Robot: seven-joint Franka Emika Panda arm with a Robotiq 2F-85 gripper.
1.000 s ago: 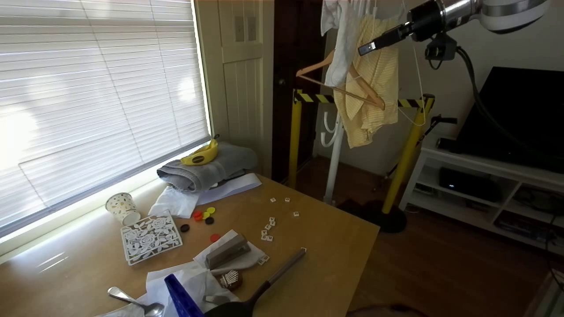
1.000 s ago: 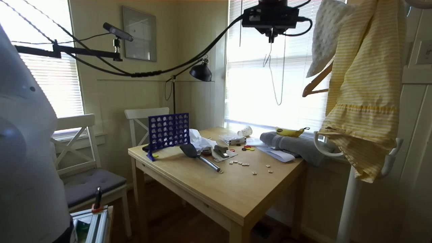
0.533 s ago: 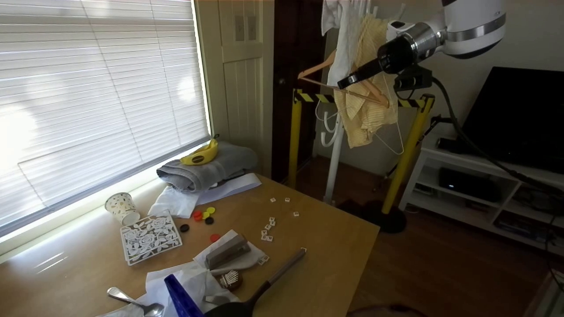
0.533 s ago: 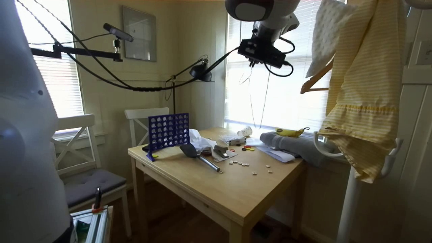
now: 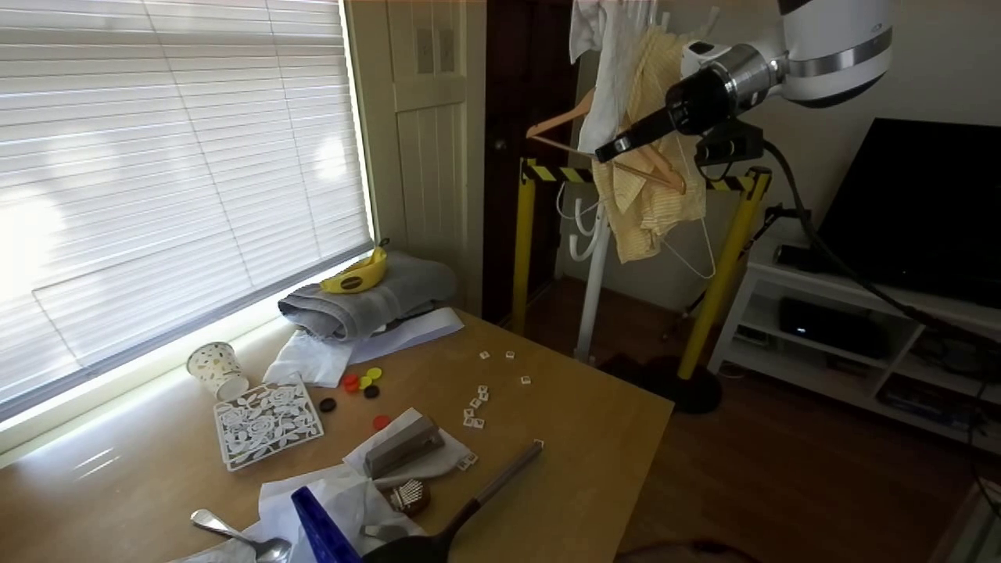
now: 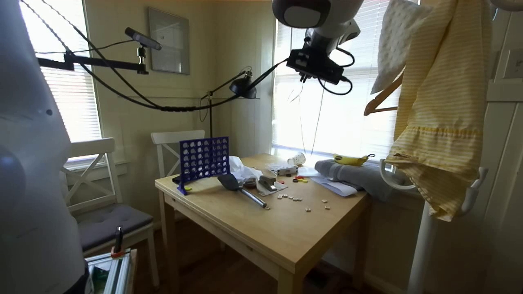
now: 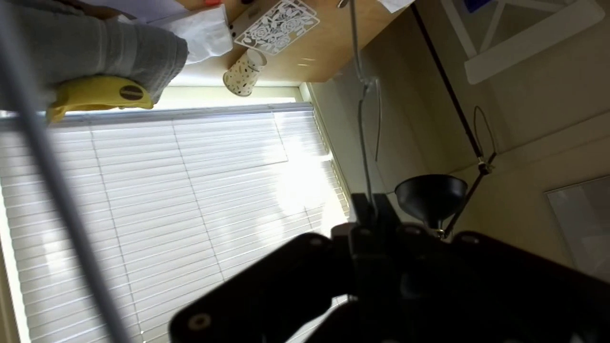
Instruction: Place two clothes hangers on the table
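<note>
My gripper point(image 5: 606, 152) is high in the air, in front of the coat rack in an exterior view. In the wrist view its fingertips point(image 7: 374, 202) are shut on a thin wire hanger point(image 7: 363, 143). The hanger dangles below the gripper; its wire shows faintly in both exterior views point(image 5: 686, 262) point(image 6: 319, 114). A blurred grey rod point(image 7: 62, 190) crosses the wrist view close to the camera. I cannot make out a second wire hanger. The light-brown table point(image 5: 586, 414) is below the gripper, and no hanger shows on its visible top point(image 6: 286, 232).
The coat rack point(image 5: 592, 305) bears a wooden hanger point(image 5: 557, 123) and a yellow garment point(image 6: 445, 102). On the table are a towel point(image 5: 414, 285), a cup point(image 5: 211, 367), a spatula point(image 5: 504, 477), a stapler point(image 5: 405, 446), letter tiles and a blue game grid point(image 6: 204, 159). A lamp point(image 6: 243, 85) stands behind.
My gripper has moved lower, and to the left in both exterior views, carrying the wire hanger. Most of that motion came in the first half second; since then it has shifted only slightly.
</note>
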